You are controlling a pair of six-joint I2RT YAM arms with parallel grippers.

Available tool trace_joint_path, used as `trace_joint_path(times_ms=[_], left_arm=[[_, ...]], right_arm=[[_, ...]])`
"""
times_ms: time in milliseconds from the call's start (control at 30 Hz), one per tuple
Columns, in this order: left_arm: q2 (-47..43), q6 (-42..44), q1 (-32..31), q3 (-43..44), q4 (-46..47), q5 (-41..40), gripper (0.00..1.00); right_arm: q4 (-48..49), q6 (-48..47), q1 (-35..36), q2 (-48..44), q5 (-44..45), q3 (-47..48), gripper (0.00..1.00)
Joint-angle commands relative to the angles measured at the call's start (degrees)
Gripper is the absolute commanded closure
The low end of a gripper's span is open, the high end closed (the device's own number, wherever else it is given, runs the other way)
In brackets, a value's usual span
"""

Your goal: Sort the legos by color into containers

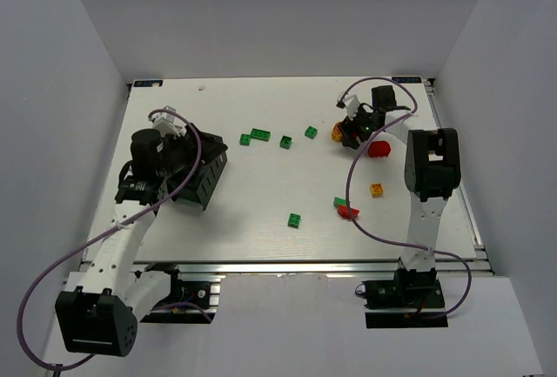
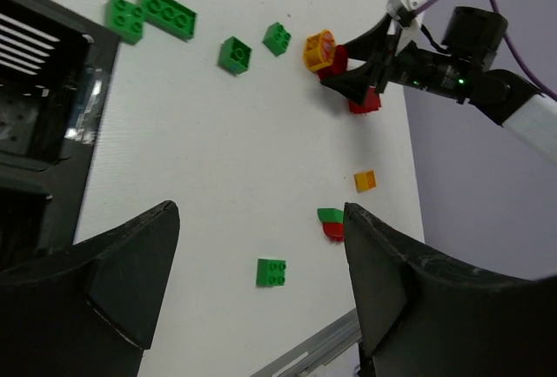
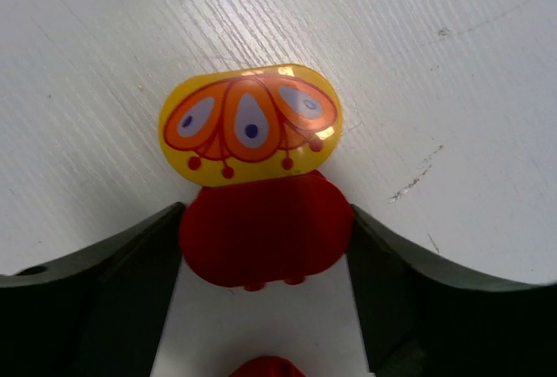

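"What lay around the arms?"

"Loose legos on the white table (image 1: 261, 246). A long green brick (image 1: 260, 136) sat far out near the middle with three small green ones close by. A lone green brick (image 1: 295, 219) lay nearer. An orange brick (image 1: 376, 190) and a touching green-and-red pair (image 1: 345, 209) sat by the right arm. Nothing stood between them."

"Anything hard to see?"

"The black bin (image 1: 209, 181) was largely covered by the left arm from above, and the left wrist camera caught only its slotted corner. In the right wrist view a second red piece (image 3: 265, 366) was cut off at the bottom edge."

"And the jaws?"

"The left gripper (image 2: 261, 216) hung beside the bin, jaws spread wide with nothing between them. The right gripper (image 3: 265, 216) was at the far right of the table, its fingers (image 3: 104, 307) pressed against both sides of a rounded red brick (image 3: 265, 242). A yellow piece (image 3: 251, 124) printed in orange touched that brick's far edge. I couldn't tell whether the brick was off the table."
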Motion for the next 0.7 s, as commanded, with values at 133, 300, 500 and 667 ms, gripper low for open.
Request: trace_joint_path(times_ms=[133, 300, 500, 667], left_arm=[[3.97, -3.26, -8.26, -0.08, 7.93, 0.28, 0.13], [8.36, -5.28, -13.62, -0.08, 12.94, -1.04, 0.13], [12.85, -6.34, -17.32, -0.08, 19.26, -0.95, 0.12], [17.41, -8.09, -19.61, -0.16, 25.15, 1.42, 0.12]], right_arm=[[-2.58, -6.36, -0.35, 0.03, -4.34, 0.9, 0.45], [-3.91, -8.92, -0.26, -5.85, -8.81, -4.35, 0.74], [-4.78, -8.66, 0.52, -22.63, -22.7, -14.46, 0.94], [-6.28, -8.49, 7.28, -37.13, -24.91, -25.19, 1.0]])
